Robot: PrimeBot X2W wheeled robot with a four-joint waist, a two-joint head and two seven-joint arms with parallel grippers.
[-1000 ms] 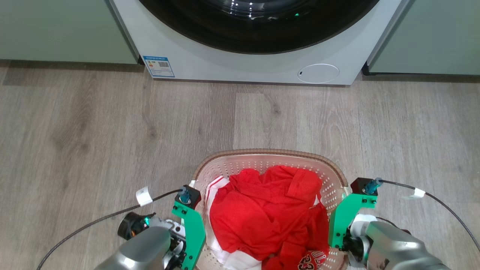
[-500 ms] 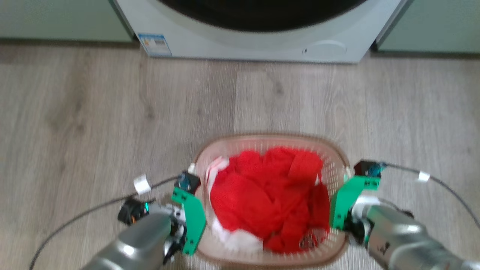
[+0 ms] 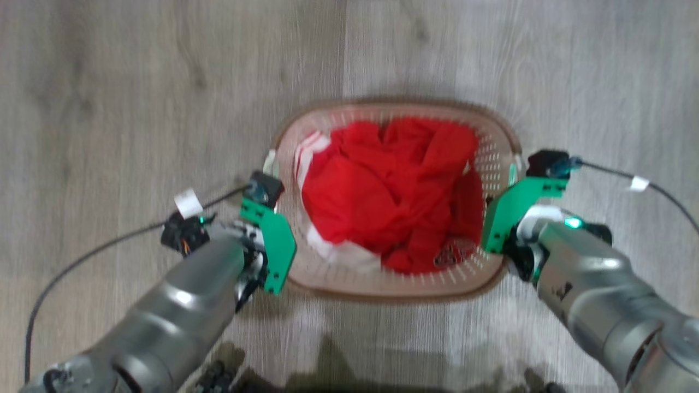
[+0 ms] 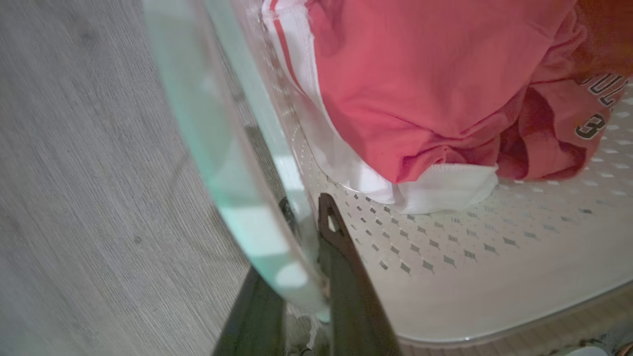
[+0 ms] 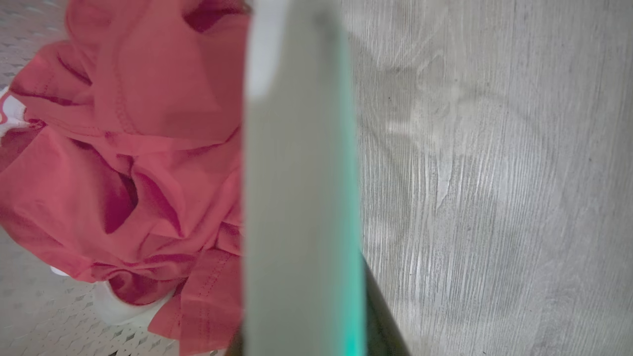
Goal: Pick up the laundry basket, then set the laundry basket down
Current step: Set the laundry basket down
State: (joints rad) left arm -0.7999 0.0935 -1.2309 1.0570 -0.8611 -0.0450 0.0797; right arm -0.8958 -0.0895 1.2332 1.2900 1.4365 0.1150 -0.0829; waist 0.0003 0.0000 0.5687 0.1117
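I'm holding the laundry basket [image 3: 349, 275] at the centre of the head frame, above the wooden floor [image 3: 109, 109], with red clothes [image 3: 382, 185] heaped inside. My left gripper [image 4: 305, 207] is pinching narrowly on one pale handle [image 4: 237, 198]. My right gripper [image 5: 306, 316] is clamping the other handle [image 5: 296, 173].

I count one laundry basket [image 3: 393, 296] with two pale handles: left handle [image 4: 222, 163], right handle [image 5: 296, 173]. Two grippers: left gripper [image 4: 307, 217], right gripper [image 5: 306, 346]. Two green brackets: left bracket [image 3: 273, 245], right bracket [image 3: 516, 204]. Two dark cables: left cable [image 3: 109, 245], right cable [image 3: 666, 194]. Two white tags: left tag [image 3: 188, 203], right tag [image 3: 638, 183]. One heap of red clothes [image 3: 382, 191]; how many garments, I cannot tell.
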